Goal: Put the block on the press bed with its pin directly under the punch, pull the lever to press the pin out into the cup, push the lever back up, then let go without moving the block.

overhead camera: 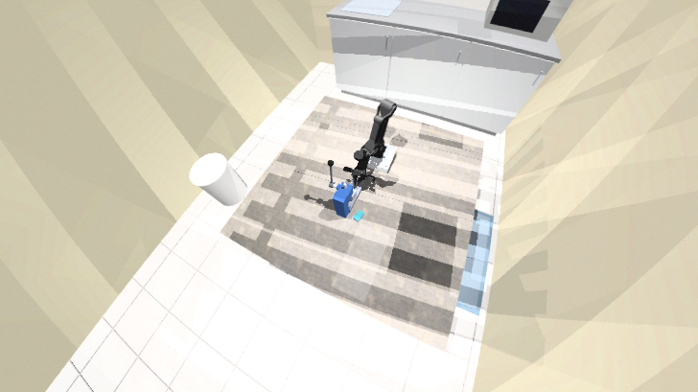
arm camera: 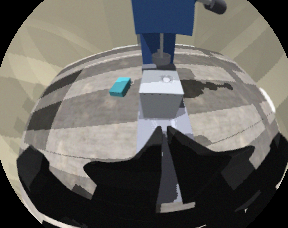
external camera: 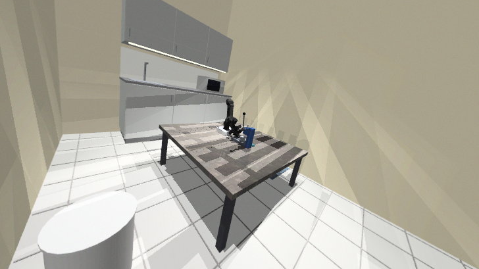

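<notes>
The gripper's jaws are pressed together around nothing, short of the grey block [arm camera: 161, 93], which sits on the bed of the blue press [overhead camera: 341, 200] [external camera: 249, 137] [arm camera: 163, 17], just before its punch [arm camera: 161, 59]; the press's lever [overhead camera: 331, 172] [external camera: 243, 122] stands upright beside it, a cyan piece [overhead camera: 358, 216] [arm camera: 120, 87] lying near its other side

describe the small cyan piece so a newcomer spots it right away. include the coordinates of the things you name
On the wood-patterned table [overhead camera: 355, 274] [external camera: 212, 152] stands an upright blue press column [overhead camera: 342, 200] [external camera: 249, 137] [arm camera: 164, 17]. Beside its foot, on the tabletop itself, lies a small flat cyan rectangular piece [overhead camera: 359, 215] [arm camera: 120, 87]. Unlike the pale grey block [arm camera: 161, 94] near it, it is bright-coloured and thin.
</notes>
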You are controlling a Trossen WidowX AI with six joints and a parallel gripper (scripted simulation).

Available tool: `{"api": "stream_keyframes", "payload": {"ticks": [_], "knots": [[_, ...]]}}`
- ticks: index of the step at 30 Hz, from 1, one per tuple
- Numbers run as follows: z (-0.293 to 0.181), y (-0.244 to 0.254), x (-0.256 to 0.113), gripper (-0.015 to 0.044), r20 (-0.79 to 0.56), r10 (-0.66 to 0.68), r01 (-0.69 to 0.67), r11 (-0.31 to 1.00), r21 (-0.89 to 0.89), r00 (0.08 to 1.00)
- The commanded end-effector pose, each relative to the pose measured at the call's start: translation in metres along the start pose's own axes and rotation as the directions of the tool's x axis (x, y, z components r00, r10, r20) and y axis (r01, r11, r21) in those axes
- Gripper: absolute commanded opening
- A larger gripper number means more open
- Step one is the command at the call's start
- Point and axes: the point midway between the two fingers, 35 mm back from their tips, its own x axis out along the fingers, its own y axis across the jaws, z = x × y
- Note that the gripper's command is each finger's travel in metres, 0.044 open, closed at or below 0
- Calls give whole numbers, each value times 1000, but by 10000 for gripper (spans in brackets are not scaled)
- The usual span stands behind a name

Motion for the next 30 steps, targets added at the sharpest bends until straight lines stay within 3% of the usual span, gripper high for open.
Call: {"api": "stream_keyframes", "payload": {"ticks": [1,30], "knots": [[-1,1,0,30,-2,3,-3,1000,-4,1000],[20,1,29,30,5,3,-3,1000,-3,1000]]}}
